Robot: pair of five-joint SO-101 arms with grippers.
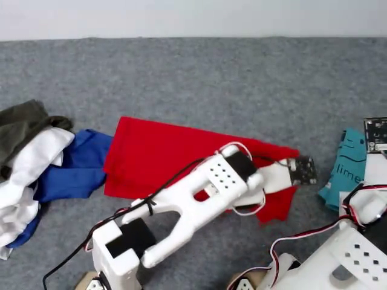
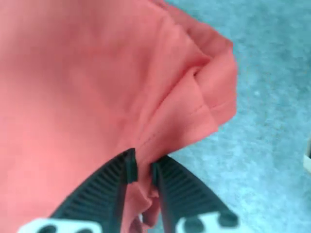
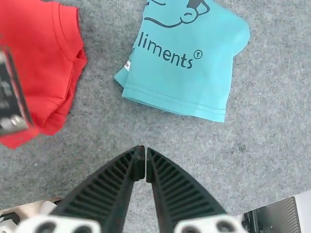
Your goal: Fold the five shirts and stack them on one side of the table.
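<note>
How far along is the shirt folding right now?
Done: the teal shirt lies folded at one side. In hand: the left gripper pinches an edge of the red shirt, spread mid-table. Left: the olive shirt, white shirt and blue shirt lie crumpled at the other side.

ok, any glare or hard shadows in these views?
High view: flat light, no glare or hard shadows on the red shirt. Left wrist view: soft shading in the shirt's folds by the left gripper. Right wrist view: even, no glare on the teal shirt.
</note>
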